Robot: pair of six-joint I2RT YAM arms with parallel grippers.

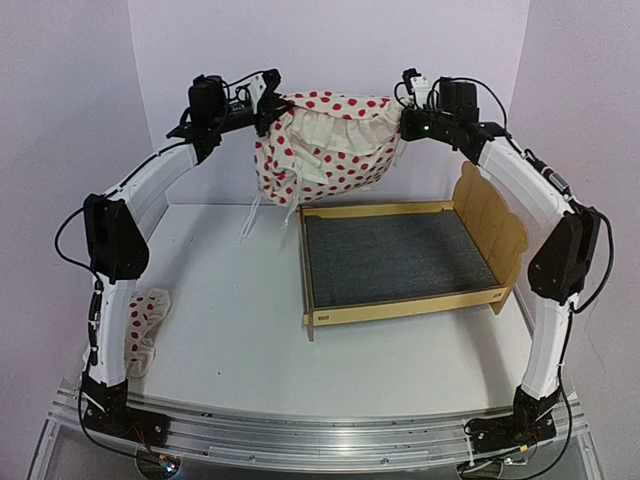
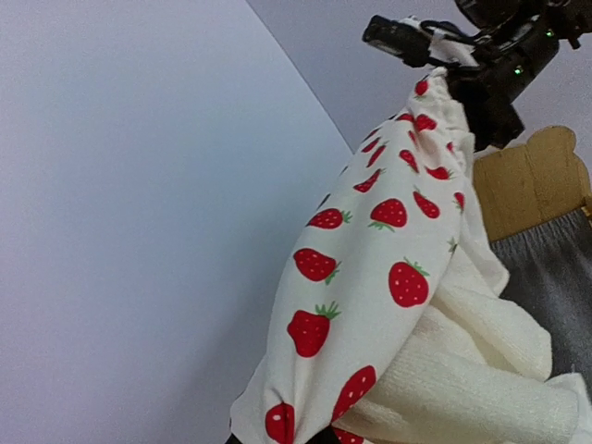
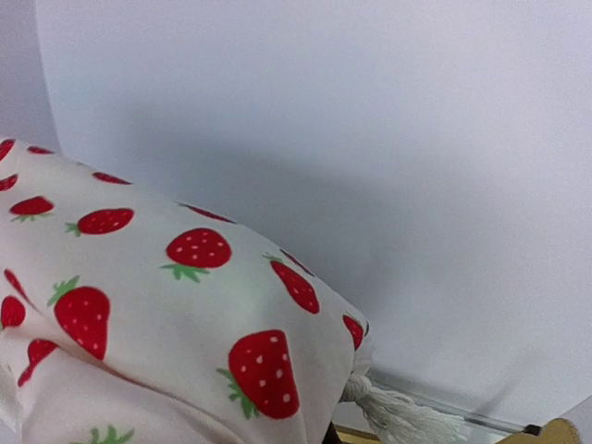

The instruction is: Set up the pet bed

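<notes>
The pet bed (image 1: 404, 309), a light plywood frame with a scalloped headboard (image 1: 491, 224) on its right end and a dark grey mattress pad (image 1: 395, 258), stands on the table right of centre. A cream cloth (image 1: 325, 145) printed with red strawberries hangs in the air behind the bed, stretched between both raised arms. My left gripper (image 1: 268, 102) is shut on its left corner and my right gripper (image 1: 408, 122) is shut on its right corner. The cloth (image 2: 370, 277) fills the lower right part of the left wrist view, hiding my own fingers. In the right wrist view the cloth (image 3: 185, 305) shows a white tassel (image 3: 400, 418).
A small strawberry-print pillow (image 1: 146, 326) lies on the table at the left, beside the left arm's lower link. White back and side walls close the space. The table's metal rail (image 1: 320, 440) runs along the near edge.
</notes>
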